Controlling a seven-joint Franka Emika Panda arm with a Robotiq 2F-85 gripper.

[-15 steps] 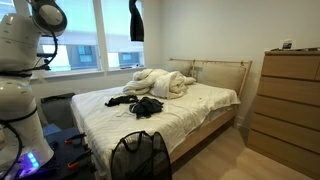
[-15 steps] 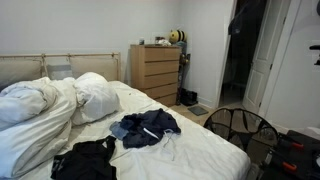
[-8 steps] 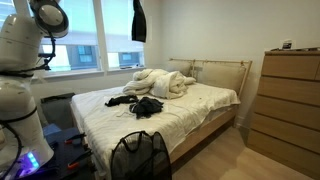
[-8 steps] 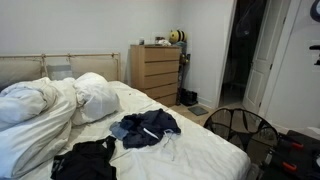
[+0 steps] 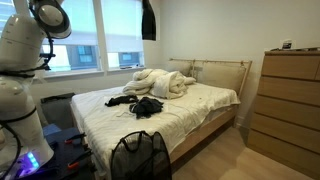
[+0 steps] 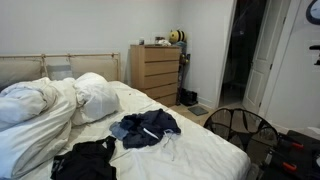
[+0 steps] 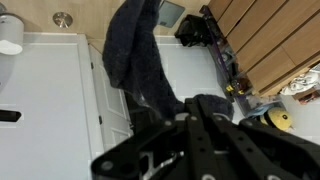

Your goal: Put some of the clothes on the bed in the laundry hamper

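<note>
While the pincer (image 7: 188, 112) is clenched on a dark garment (image 5: 148, 18) dangling at the frame's top centre — high above the bed (image 5: 200, 105) — the laundry hamper (image 5: 140, 155) sits bottom centre; swung carelessly, the limp cloth could drape over its rim or slip free early.

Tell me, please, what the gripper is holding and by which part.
A dark garment, pinched at one end by the gripper; the rest hangs loose.
</note>
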